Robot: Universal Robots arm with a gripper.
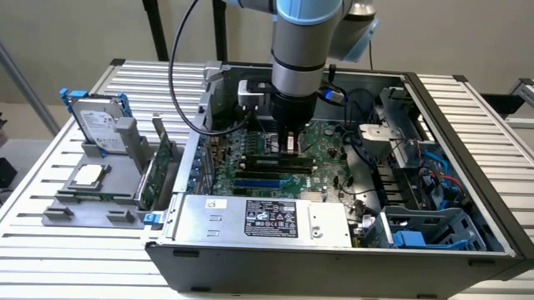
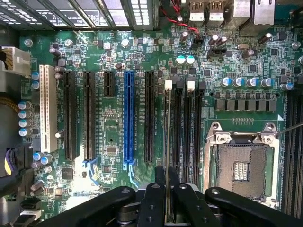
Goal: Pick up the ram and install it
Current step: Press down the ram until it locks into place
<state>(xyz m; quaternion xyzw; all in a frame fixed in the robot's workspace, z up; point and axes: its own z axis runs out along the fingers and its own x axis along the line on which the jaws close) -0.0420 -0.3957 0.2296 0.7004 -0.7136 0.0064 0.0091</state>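
Now the tool (image 2: 166,208) pinches the ram (image 2: 167,156) edge-on, directly above a black memory slot (image 2: 176,127) beside the processor socket (image 2: 241,163). Good seating likely needs the stick kept upright, lined along the slot, then pressed evenly at both ends.

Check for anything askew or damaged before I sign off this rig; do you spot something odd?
Nothing stands out. The gripper holds the ram edge-on, in line with a memory slot on the motherboard, with no visible tilt or damage.
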